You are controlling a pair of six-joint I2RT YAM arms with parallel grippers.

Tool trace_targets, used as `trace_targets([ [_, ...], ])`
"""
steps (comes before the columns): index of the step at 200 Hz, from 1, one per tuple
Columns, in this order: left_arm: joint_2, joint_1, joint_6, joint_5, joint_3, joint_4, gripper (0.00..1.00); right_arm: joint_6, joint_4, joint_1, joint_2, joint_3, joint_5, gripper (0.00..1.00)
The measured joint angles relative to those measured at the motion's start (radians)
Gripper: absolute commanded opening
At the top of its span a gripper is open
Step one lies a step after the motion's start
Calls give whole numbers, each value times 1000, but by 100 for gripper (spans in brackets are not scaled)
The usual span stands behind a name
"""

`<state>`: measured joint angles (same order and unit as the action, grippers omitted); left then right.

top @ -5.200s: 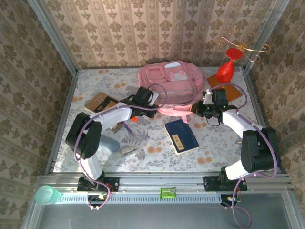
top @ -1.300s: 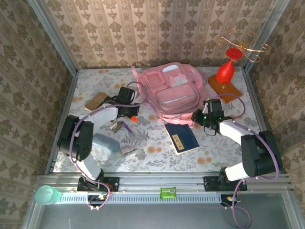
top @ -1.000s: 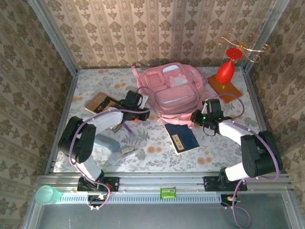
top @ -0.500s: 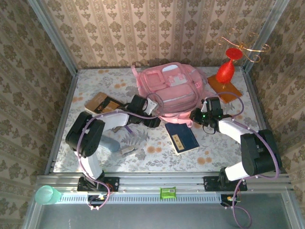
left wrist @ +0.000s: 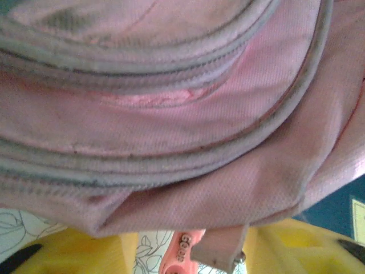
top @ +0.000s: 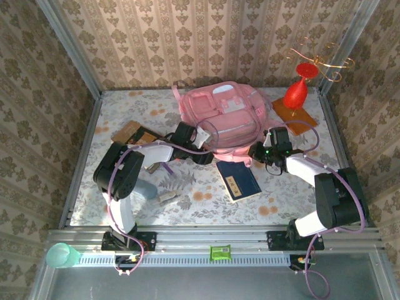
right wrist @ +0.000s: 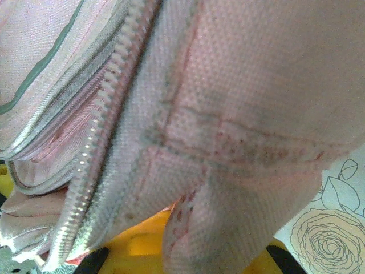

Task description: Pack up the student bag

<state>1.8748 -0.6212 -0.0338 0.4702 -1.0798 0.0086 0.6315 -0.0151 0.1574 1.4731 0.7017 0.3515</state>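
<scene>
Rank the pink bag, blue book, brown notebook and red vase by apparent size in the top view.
1. student bag, by far the largest.
2. blue book.
3. brown notebook and red vase: these look alike; the vase stands upright, nearer the camera, so unranked.

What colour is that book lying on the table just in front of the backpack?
Dark blue book, clearest from the top external view.
</scene>
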Motion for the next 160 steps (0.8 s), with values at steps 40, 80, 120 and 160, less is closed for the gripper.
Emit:
trace_targets([
  [40,17,-1,10,18,-14,-5,25,0,0,-4,0,0,0,0],
  [80,24,-1,10,28,-14,-4,14,3,0,-5,0,0,0,0],
  [120,21,-1,12,31,4,14,3,8,-1,-9,0,0,0,0],
  [160,-55,-3,12,32,102,73,0,64,-47,-1,-4,-43,-11,0],
])
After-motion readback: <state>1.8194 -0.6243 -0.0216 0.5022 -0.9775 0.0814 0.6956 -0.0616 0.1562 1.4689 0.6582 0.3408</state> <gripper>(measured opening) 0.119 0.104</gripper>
